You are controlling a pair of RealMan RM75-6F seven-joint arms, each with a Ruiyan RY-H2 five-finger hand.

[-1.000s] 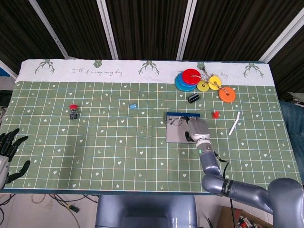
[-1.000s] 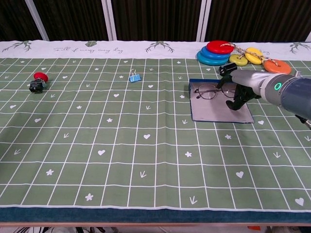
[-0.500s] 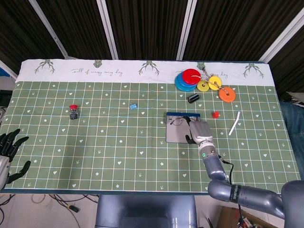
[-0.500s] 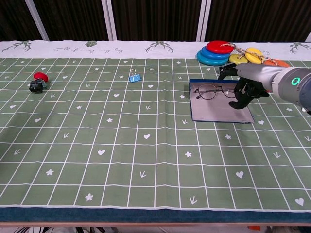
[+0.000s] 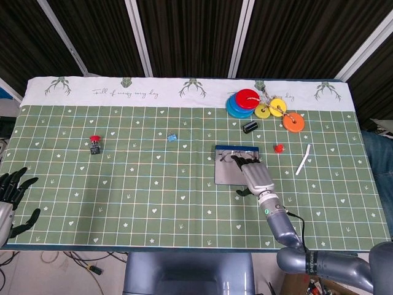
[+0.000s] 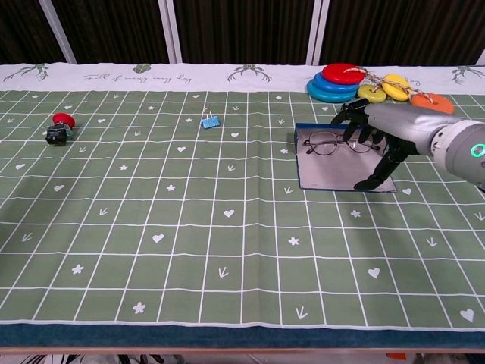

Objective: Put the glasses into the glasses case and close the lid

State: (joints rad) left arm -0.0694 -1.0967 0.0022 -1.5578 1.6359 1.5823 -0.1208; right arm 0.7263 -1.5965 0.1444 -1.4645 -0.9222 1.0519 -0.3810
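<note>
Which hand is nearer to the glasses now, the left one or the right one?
The right hand. It is over the open glasses case, fingers spread right at the glasses. The left hand is far away at the table's near-left corner.

A lab test bench: patterned tablecloth (image 5: 123, 178), black curtain backdrop (image 5: 184, 37).

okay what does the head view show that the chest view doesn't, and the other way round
Only the head view shows the left hand open at the table's near left edge, a black cylinder, a small red piece and a white stick.

The chest view gives a closer look at the right hand's thumb reaching down to the case's near edge.

Both show the right hand over the open glasses case with the glasses in it, the stacked discs, the blue clip and the red button.
</note>
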